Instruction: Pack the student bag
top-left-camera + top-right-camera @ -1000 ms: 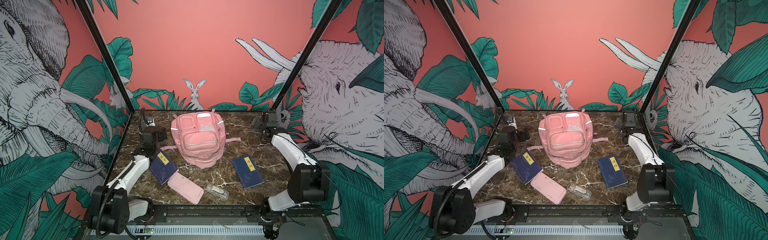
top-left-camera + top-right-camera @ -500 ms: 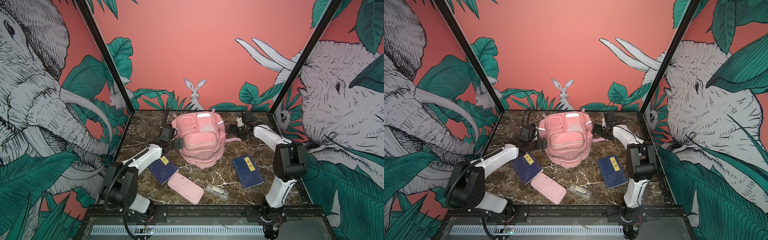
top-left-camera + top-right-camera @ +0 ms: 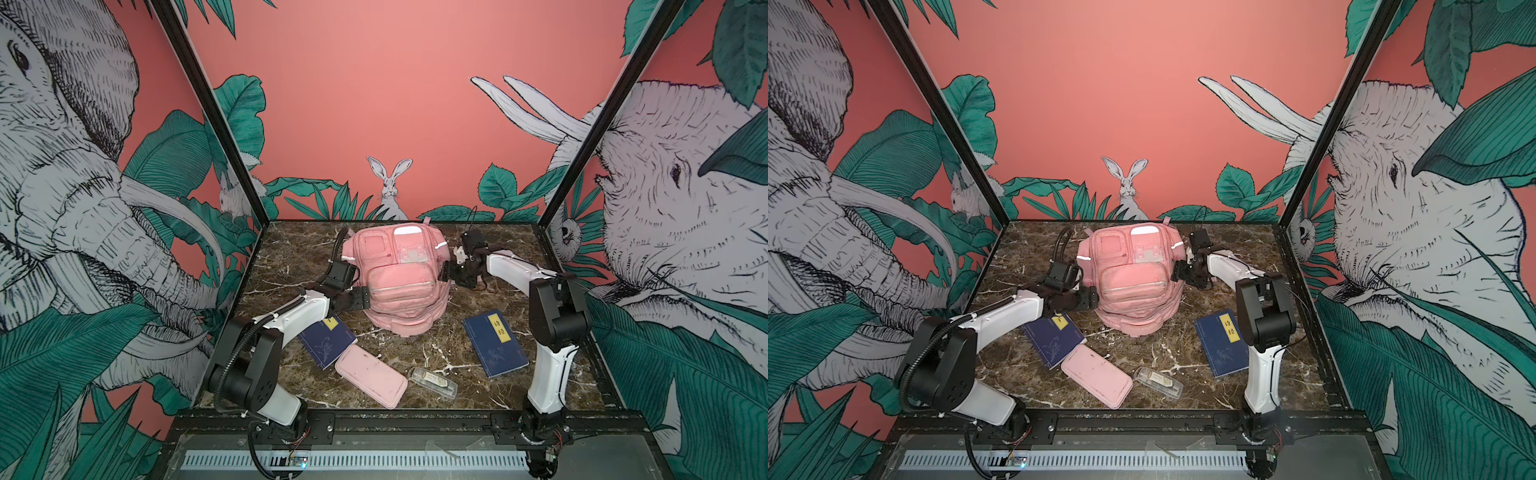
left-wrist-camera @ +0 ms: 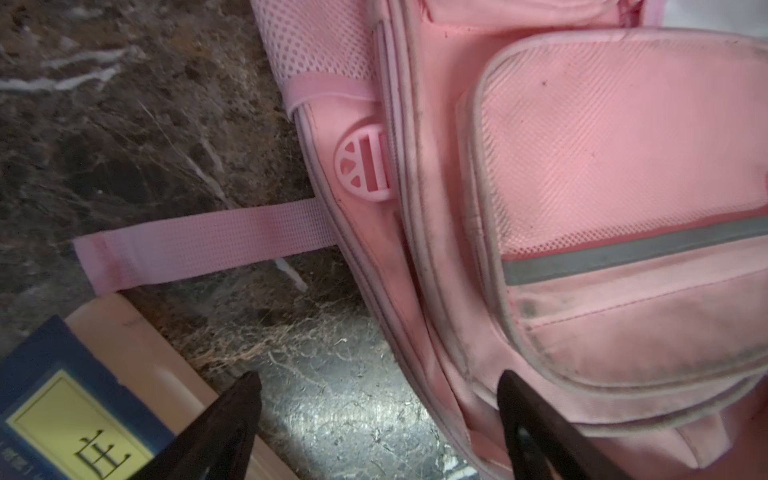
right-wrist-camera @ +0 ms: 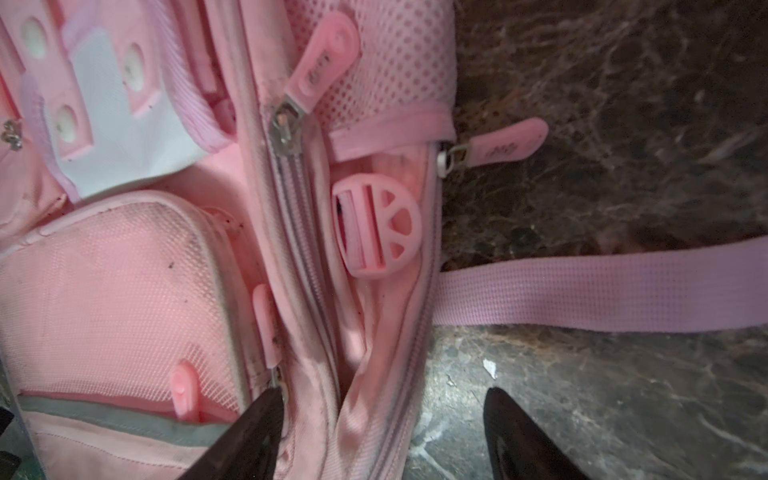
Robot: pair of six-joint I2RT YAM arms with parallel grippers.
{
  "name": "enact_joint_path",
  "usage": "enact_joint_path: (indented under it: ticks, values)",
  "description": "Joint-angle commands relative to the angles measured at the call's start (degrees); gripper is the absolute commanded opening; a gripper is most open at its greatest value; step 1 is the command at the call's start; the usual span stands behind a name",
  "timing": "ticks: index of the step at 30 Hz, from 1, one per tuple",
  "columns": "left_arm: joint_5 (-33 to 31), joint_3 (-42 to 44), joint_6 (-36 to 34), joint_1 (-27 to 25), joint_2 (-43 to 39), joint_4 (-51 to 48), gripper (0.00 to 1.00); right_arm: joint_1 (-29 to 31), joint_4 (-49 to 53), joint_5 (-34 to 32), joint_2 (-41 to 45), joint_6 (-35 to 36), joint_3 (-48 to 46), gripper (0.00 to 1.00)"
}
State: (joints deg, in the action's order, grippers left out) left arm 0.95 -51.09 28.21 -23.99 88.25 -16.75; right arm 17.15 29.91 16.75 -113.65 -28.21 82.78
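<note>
The student bag [image 3: 399, 278] [image 3: 1129, 278], a soft pink backpack, lies pockets up at the back middle of the marble table. My left gripper [image 3: 363, 297] [image 4: 379, 378] is open at the bag's left flank. One finger is over the bag's edge [image 4: 436, 332] and the other over the table beside a blue book [image 4: 62, 407]. My right gripper [image 3: 446, 274] [image 5: 383, 395] is open at the bag's right flank, and a fold of the zipped side [image 5: 316, 257] lies between its fingers. The main zip looks closed.
Two blue books [image 3: 328, 343] [image 3: 494, 343], a flat pink pouch [image 3: 370, 376] and a small clear case [image 3: 432, 378] lie in front of the bag. Loose pink straps [image 4: 199, 245] [image 5: 602, 286] trail from both of its sides. Printed walls enclose the table [image 3: 415, 353].
Both arms have swung in from the outer sides of the table to the bag's flanks. The jaws of both grippers have narrowed a little, the right more than the left.
</note>
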Motion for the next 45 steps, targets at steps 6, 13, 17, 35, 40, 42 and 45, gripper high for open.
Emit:
enact_joint_path:
  ticks: [6, 13, 17, 35, 40, 42, 45]
  values:
    - [3.9, 0.0, 3.5, -0.4, 4.1, 2.9, 0.79, 0.7, 1.5, 0.3, 0.7, 0.5, -1.6, 0.26]
    - [4.6, -3.8, 3.6, -0.5, 8.7, 3.8, 0.66, 1.2, -0.8, 3.4, 3.0, 0.2, -7.2, 0.09]
    - [5.0, -7.4, 3.8, -0.4, 11.6, 4.0, 0.63, 2.6, -1.6, 3.6, 5.3, -0.4, -10.4, 0.08]
    - [1.7, -15.0, -1.9, -0.3, 10.5, -1.6, 0.65, 5.0, 0.2, 0.5, 11.4, 3.2, -10.9, 0.45]
    - [0.3, -13.8, -3.8, -0.3, 4.5, -4.6, 0.65, 5.0, 4.2, -6.9, 17.0, 7.9, -10.8, 0.52]
    - [1.3, -13.0, -4.1, -0.4, 2.6, -5.1, 0.65, 4.9, 5.0, -11.0, 19.1, 9.2, -11.0, 0.55]
    - [3.0, -12.0, -4.1, -0.3, 1.2, -5.6, 0.66, 4.5, 5.1, -17.8, 20.6, 10.5, -11.1, 0.56]
